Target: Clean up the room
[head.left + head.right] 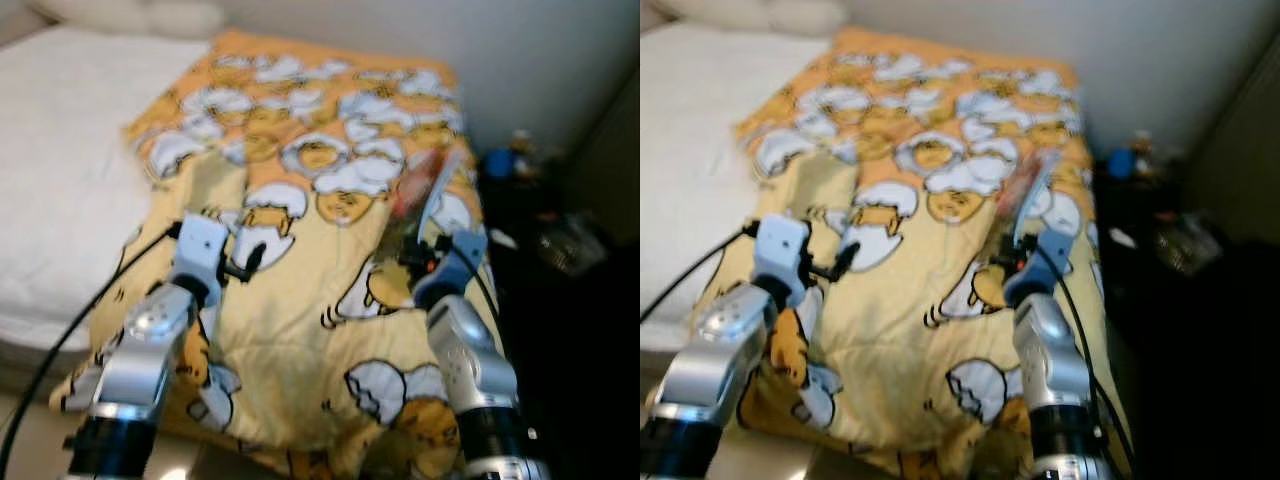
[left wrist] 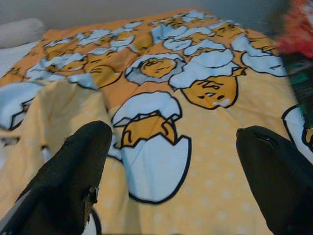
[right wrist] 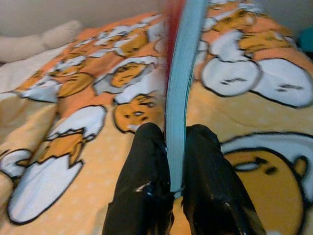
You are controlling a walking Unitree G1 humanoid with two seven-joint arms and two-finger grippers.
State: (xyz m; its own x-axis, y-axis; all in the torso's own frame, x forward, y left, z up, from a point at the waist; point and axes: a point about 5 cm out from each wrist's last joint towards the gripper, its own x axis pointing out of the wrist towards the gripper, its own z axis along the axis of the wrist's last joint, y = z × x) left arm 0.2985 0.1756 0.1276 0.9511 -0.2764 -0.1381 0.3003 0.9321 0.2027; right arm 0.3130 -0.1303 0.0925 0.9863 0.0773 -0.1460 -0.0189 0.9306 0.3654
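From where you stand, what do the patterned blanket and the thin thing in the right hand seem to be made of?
The blanket looks like soft matte fabric: it folds and wrinkles, with a printed egg cartoon. The flat item pinched by the right hand looks like a thin book or packet, probably paper or card, with a pale blue edge; blur leaves it uncertain.

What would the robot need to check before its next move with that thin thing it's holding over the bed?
1. Right gripper shut on the thin book: ok.
2. Book lifted above the yellow egg-print blanket: ok.
3. Left gripper open and holding nothing, over the blanket: ok.
4. Place to put the book down: cannot tell; the dark area beside the bed is blurred.
5. Sharp head view: not ok.
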